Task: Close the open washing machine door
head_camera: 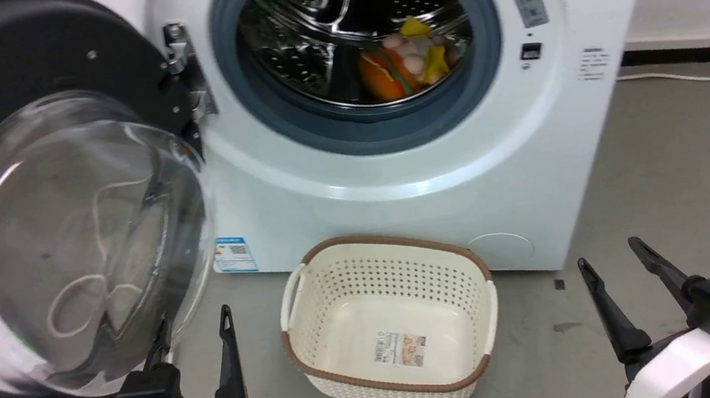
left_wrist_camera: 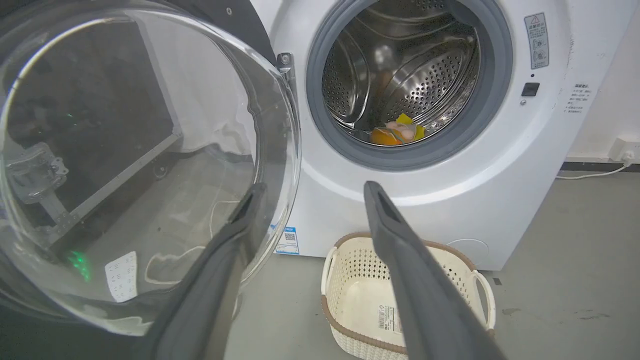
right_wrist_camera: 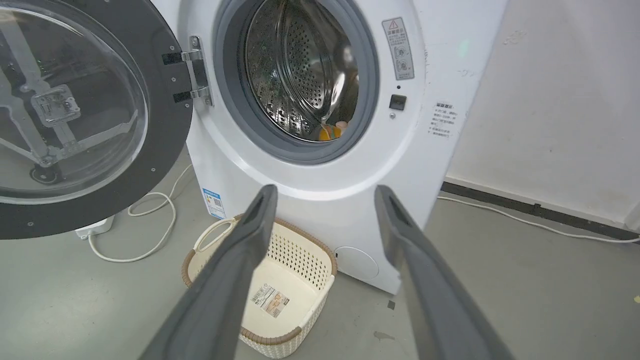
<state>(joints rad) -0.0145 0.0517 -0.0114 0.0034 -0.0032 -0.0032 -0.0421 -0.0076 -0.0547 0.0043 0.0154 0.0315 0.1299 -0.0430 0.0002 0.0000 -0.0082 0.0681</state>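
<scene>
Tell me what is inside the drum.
A small heap of toy-like items, orange, yellow and pinkish, lies at the bottom of the steel drum. The rest looks bare. The grey gasket hides the drum's near floor, and anything beneath the heap is covered.

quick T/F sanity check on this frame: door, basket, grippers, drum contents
1. The washing machine door stands swung open. True.
2. The basket on the floor holds laundry. False: it is empty apart from a label on its bottom.
3. The left gripper and right gripper are both open, holding nothing. True.
4. The drum is empty. False: colourful soft toys lie at its bottom.
</scene>
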